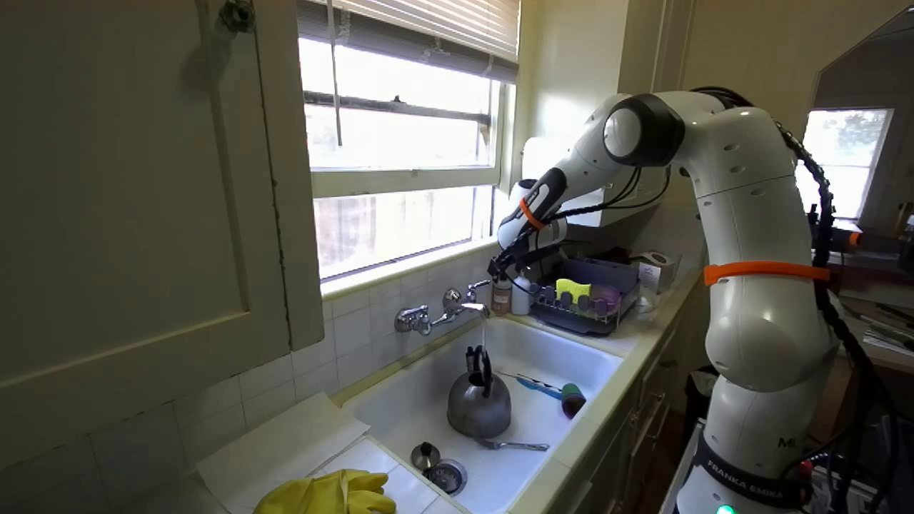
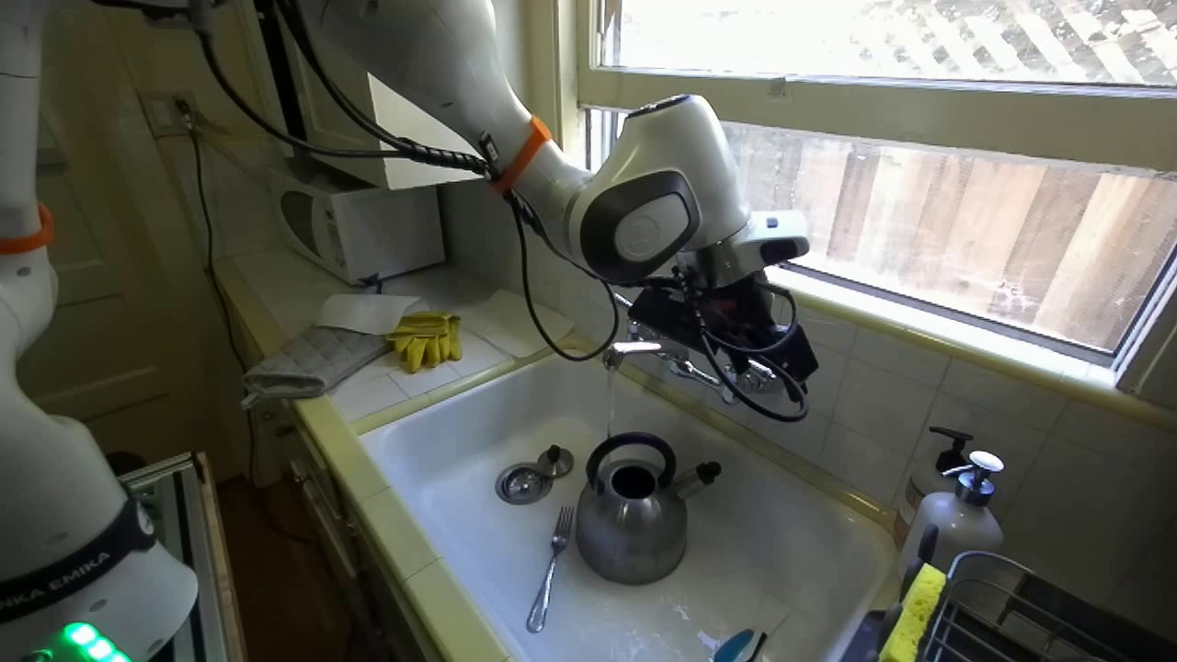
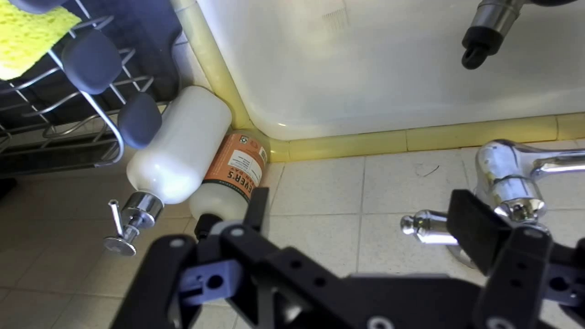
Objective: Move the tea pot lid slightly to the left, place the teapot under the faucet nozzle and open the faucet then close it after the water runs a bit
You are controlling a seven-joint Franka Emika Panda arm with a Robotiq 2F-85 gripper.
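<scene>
The black two-fingered hand (image 3: pixel 365 218) hangs near the chrome faucet (image 1: pixel 451 300), jaws spread wide, gripping nothing. In the white sink (image 2: pixel 782 561), water (image 2: pixel 611 400) falls from the short nozzle (image 2: pixel 634 348) to the squat grey metal teapot (image 2: pixel 633 538); left of it, the small round dark-grey lid (image 2: pixel 556 462) lies by the drain (image 2: pixel 520 485).

Place looked like home kitchen. White sink (image 2: pixel 782 524), set in tiled bench (image 2: pixel 377 395) below wall-mounted faucet (image 1: pixel 453 312), held teapot (image 2: pixel 634 542) and fork (image 2: pixel 550 570). Dish rack (image 1: pixel 610 271) held yellow sponge (image 1: pixel 573 290), soap bottles (image 3: pixel 187 141) just beside. Microwave (image 2: pixel 382 234), grey quilted cloth (image 2: pixel 317 359) and yellow gloves (image 2: pixel 426 340) rested on bench. Painted cupboard (image 1: pixel 136 178) hung near window (image 1: pixel 407 139) with blinds (image 1: pixel 457 18); plank fence (image 2: pixel 993 202) showed outside.
</scene>
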